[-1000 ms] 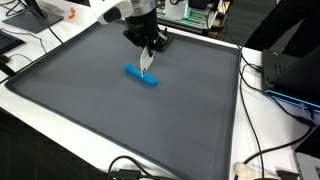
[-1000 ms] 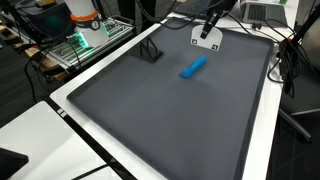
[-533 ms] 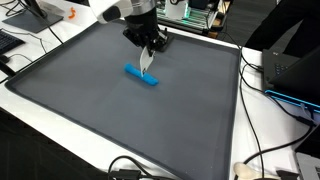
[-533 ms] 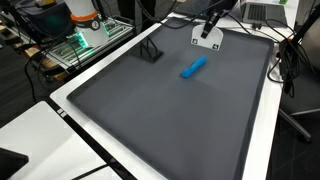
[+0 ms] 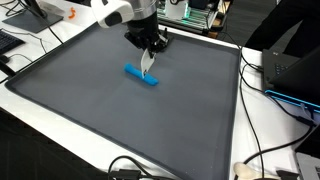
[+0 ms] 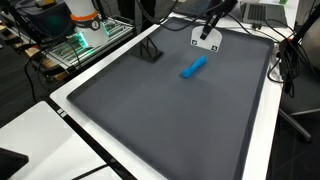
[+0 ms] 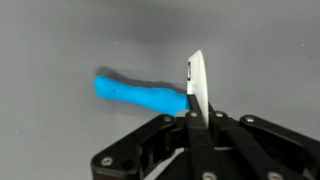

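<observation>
Blue stick (image 5: 141, 76) lies on grey mat (image 5: 80, 95), near the white plate (image 7: 196, 82) pinched in the pincer (image 7: 196, 118).

White arm (image 5: 118, 10) with rounded casings ends in a black end effector (image 5: 149, 52) of jointed linkages.

1. A white desk (image 5: 40, 120) takes up most of the space, covered nearly edge to edge by a dark grey mat (image 5: 110, 115).
2. Black cables (image 5: 135, 168) trail over its near edge.
3. Past the far side, an electronics rack (image 6: 88, 38) glows green, with something orange (image 6: 85, 18) above it.
4. A dark case (image 5: 292, 75) with a blue-lit edge sits alongside.
5. The floor (image 6: 305, 155) is dark.
</observation>
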`<action>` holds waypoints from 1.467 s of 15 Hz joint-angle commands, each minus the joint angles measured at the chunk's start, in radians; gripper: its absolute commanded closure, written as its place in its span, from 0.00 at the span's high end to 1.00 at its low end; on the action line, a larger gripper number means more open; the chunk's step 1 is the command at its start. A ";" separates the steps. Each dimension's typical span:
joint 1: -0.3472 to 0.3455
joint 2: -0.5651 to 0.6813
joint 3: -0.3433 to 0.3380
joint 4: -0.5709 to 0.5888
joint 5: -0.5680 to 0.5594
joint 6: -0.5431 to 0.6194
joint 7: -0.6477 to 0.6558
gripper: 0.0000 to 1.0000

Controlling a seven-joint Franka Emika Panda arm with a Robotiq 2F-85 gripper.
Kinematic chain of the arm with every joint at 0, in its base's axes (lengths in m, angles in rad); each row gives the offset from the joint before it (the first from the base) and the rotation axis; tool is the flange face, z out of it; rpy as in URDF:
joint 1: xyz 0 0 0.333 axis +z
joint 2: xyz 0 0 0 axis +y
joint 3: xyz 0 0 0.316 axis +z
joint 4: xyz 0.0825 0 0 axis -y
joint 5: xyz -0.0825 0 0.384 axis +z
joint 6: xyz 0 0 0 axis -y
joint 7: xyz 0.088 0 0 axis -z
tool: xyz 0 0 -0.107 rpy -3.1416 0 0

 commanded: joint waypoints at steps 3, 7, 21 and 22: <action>0.013 0.043 -0.004 0.017 0.011 0.024 0.042 0.01; 0.019 0.074 -0.006 0.036 0.009 0.040 0.055 0.01; 0.051 0.152 -0.031 0.109 -0.029 0.047 0.103 0.01; 0.059 0.155 -0.038 0.111 -0.044 0.044 0.111 0.01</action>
